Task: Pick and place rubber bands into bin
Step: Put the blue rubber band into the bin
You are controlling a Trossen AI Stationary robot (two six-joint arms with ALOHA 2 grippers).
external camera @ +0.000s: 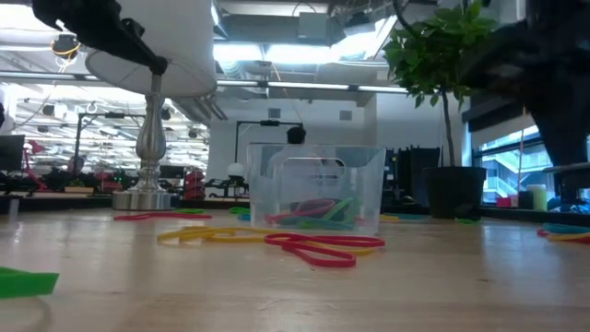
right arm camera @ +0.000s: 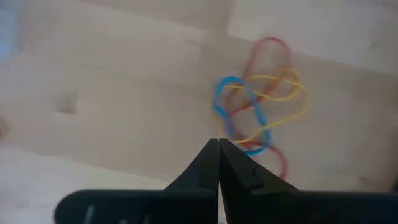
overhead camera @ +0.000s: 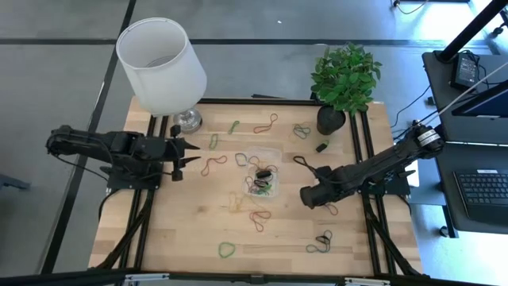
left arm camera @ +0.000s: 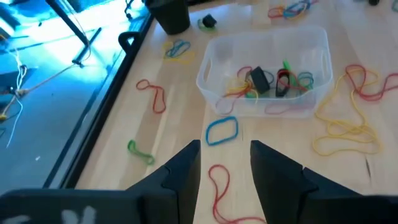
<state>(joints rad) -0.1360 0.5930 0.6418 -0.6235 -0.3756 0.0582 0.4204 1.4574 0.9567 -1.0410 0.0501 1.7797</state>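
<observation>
Pale wooden table (overhead camera: 182,238) strewn with rubber bands (overhead camera: 259,215); left pincer (overhead camera: 190,153) spread, right pincer (overhead camera: 305,195) pressed together.

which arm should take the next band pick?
Right. Right gripper, fingers shut and empty, sits just over a blue, red and yellow band tangle. Left gripper is open, short of the bin.

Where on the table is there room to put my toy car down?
The near left corner of the table is bare wood, bordered only by a green band. The strip between the lamp base and the plant pot is thinly littered. It is crowded around the bin and by the right tool.
</observation>
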